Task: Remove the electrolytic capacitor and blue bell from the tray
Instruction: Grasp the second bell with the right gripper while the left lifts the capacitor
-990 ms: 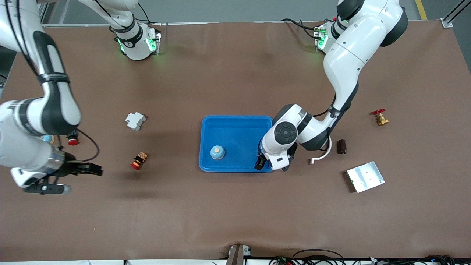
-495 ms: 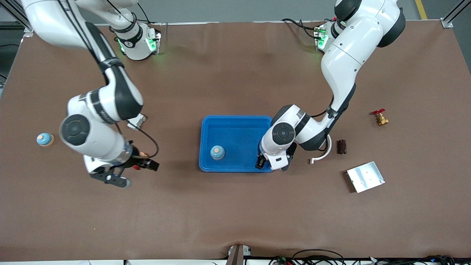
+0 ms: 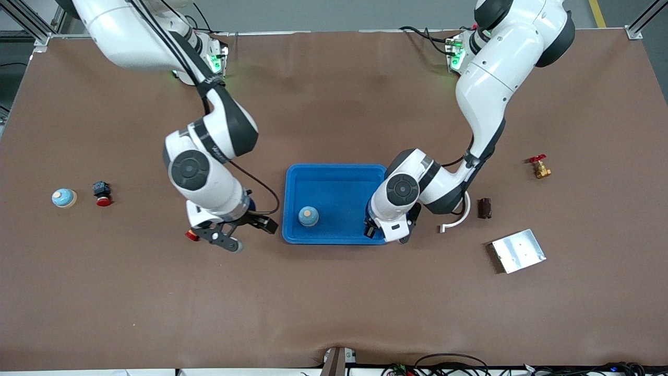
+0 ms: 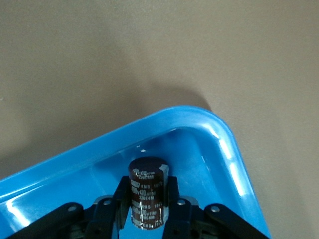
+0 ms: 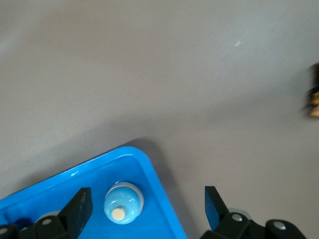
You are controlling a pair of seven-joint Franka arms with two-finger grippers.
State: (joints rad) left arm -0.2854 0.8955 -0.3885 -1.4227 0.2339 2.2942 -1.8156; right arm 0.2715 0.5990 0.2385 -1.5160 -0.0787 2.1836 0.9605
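Pinching the capacitor (image 4: 147, 193) between its two fingers, the left gripper (image 4: 148, 209) sits low inside the tray (image 3: 334, 177), at the corner toward the left arm's end and nearer the front camera. The capacitor stands upright between the jaws, a dark brown can with pale printing, and the fingers meet its round side about halfway up. It looks small, light and rigid, so a modest squeeze should carry it; its smooth sleeve and curved wall could let it twist or slip if the fingers sit off-centre, so a hold across the widest part of the body seems safest. The bell (image 3: 308, 216) rests on the tray floor near the rim closest to the front camera, just ahead of the right gripper (image 5: 147, 209), whose jaws are spread wide over the tray's edge. Its dome looks hard and glossy, likely heavier than the capacitor, and is best taken low across its base rather than by the small button on top.
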